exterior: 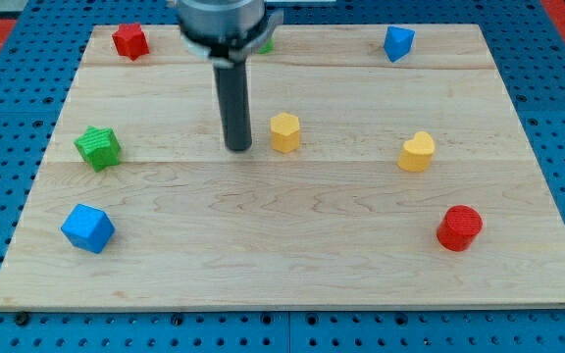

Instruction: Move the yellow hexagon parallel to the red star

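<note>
The yellow hexagon (284, 131) sits near the middle of the wooden board. The red star (129, 41) lies at the board's top left corner. My tip (238, 148) rests on the board just left of the yellow hexagon, a small gap apart from it. The rod rises straight up to the arm's grey end at the view's top.
A green star (98, 147) lies at the left, a blue cube (87, 227) at the bottom left. A yellow heart (417, 152) and a red cylinder (459, 227) lie at the right. A blue block (397, 43) is at the top right. A green block (266, 44) peeks from behind the arm.
</note>
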